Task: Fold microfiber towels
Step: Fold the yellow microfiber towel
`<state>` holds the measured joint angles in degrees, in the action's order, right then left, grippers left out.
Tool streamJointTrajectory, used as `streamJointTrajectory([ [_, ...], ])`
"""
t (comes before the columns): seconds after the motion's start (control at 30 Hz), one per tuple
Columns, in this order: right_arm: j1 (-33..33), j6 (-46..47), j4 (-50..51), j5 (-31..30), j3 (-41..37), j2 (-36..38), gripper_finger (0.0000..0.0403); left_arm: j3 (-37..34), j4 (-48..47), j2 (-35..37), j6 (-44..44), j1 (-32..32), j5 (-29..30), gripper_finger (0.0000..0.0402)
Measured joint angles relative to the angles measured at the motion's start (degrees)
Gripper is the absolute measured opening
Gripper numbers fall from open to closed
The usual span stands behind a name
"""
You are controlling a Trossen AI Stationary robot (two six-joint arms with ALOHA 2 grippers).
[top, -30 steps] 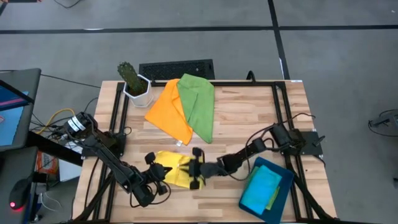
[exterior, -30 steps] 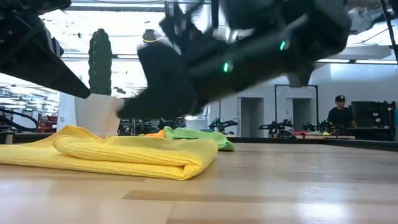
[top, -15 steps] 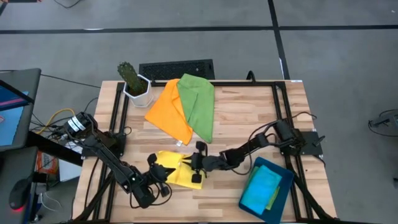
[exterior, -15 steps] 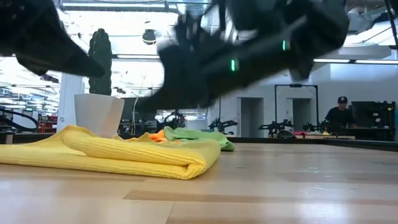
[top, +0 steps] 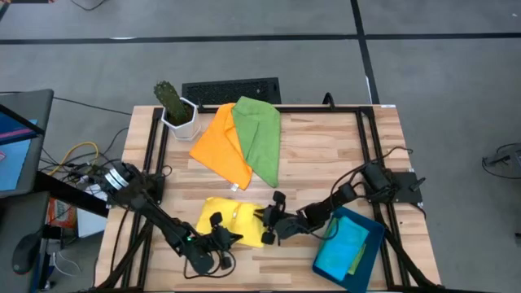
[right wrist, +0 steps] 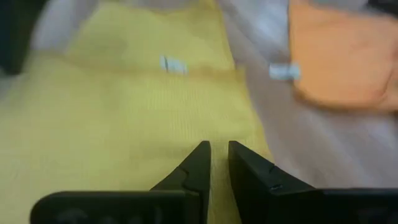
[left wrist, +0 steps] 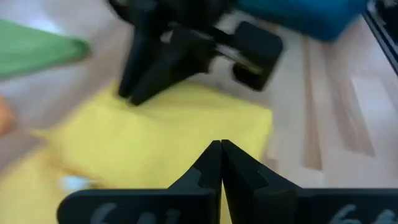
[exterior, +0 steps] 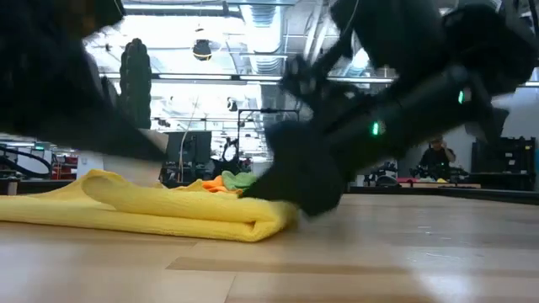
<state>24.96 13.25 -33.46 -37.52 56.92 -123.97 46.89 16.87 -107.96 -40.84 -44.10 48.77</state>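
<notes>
– Where is the yellow towel now?

– Near the front edge of the bench, left of the middle, lying folded with a rounded fold facing the low camera. Both arms are on it. The left gripper sits at its front edge, right of the towel's middle, and its fingers are pressed together over the cloth with nothing between them.

– And the right one?

– The right gripper is at the towel's right edge. Its two tips are almost touching, a thin gap left, and no cloth is pinched in them. Half a second ago it stood farther in over the towel; it has drawn back to the right. The left gripper has shifted right too, from beside the towel's left end to its front edge.

– The other towels?

– The orange towel and a green towel overlap near the back edge, as before. The bright blue towel lies in the dark teal tray at the front right corner, with a green-yellow edge showing under it.

– Anything else?

– A potted cactus at the back left corner and a keyboard behind the bench.
</notes>
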Motion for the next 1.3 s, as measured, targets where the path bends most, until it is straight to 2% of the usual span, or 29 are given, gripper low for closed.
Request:
streamJointTrajectory([
  [0.13,-0.2,2.1,-2.0,-0.3,0.2,-2.4,0.0082,0.3,-1.6,-2.6,-1.6,1.6,-6.7,0.0000],
  [0.23,0.2,0.6,-1.7,-0.5,0.2,-1.8,0.0081,0.3,-3.5,-2.7,-4.9,1.8,-8.6,0.0000],
  [0.33,1.0,-3.3,-3.1,-0.2,0.1,0.7,0.0081,0.3,-3.7,-2.7,-5.7,1.7,-8.6,0.0000],
  [0.43,2.5,-7.8,-9.3,0.6,0.2,2.9,0.0081,0.3,-3.5,-2.7,-5.7,1.7,-8.6,0.0000],
  [0.53,3.9,-9.1,-13.4,5.7,0.2,2.9,0.0081,0.3,-3.4,-2.7,-5.8,1.7,-8.5,0.0000],
  [0.6,4.5,-8.5,-12.6,8.8,0.2,2.8,0.0082,0.3,-3.4,-2.7,-5.8,1.7,-8.0,0.0000],
  [0.73,5.3,-6.0,-8.6,9.3,0.1,2.7,0.0081,0.3,-3.2,-2.7,-5.9,2.0,-6.8,0.0000],
  [0.83,5.4,-4.4,-7.9,11.8,0.2,2.7,0.0081,0.2,-2.2,-2.7,-6.4,2.3,-6.4,0.0000],
  [1.03,5.4,-0.5,-8.8,15.7,0.9,-1.5,0.0081,0.2,-0.8,-2.7,-7.8,2.4,-4.6,0.0000],
  [1.3,5.4,1.5,-5.6,16.0,0.6,-1.6,0.0081,0.1,-1.6,-0.9,-4.3,2.4,-5.0,0.0000],
])
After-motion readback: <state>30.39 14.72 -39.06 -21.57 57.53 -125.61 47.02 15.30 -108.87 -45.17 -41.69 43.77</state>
